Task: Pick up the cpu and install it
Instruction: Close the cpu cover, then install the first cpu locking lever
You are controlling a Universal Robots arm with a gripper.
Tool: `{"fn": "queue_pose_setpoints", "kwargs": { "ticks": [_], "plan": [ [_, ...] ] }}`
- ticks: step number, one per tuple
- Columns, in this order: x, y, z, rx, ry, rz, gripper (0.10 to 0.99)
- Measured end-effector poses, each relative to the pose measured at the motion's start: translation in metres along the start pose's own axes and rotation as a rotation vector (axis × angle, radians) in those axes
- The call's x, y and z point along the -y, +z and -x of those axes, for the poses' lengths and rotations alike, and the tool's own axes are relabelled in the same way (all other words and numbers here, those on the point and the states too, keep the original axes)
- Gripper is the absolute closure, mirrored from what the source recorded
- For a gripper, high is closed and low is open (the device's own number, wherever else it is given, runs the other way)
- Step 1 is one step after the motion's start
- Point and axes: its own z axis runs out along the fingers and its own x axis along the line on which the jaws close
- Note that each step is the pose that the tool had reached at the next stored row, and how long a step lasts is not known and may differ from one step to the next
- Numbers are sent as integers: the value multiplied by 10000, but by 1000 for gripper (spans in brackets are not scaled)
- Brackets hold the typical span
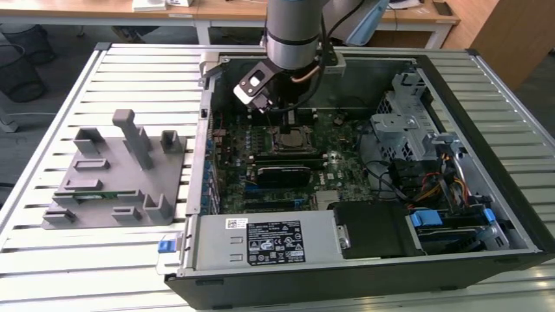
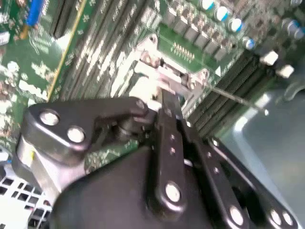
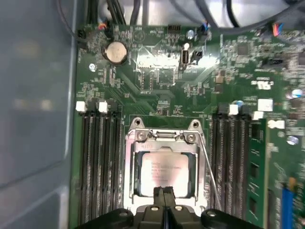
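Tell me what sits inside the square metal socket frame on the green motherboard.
The cpu, a flat square chip with a pale silver top, lies inside the socket frame. The black gripper covers part of one edge; anything beneath the chip is hidden.

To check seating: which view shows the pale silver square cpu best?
The first wrist view: the cpu faces the camera in its metal socket frame. The exterior view shows it far off; in the second wrist view the black gripper hides most.
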Motion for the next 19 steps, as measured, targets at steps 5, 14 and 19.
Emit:
{"fn": "queue_pose_setpoints", "kwargs": {
  "ticks": [5, 14, 19],
  "plan": [
    [-55, 1, 1, 1, 2, -1, 980],
    [-124, 2, 3, 1, 3, -1, 980],
    [-132, 1, 3, 1, 2, 0, 980]
  ]
}}
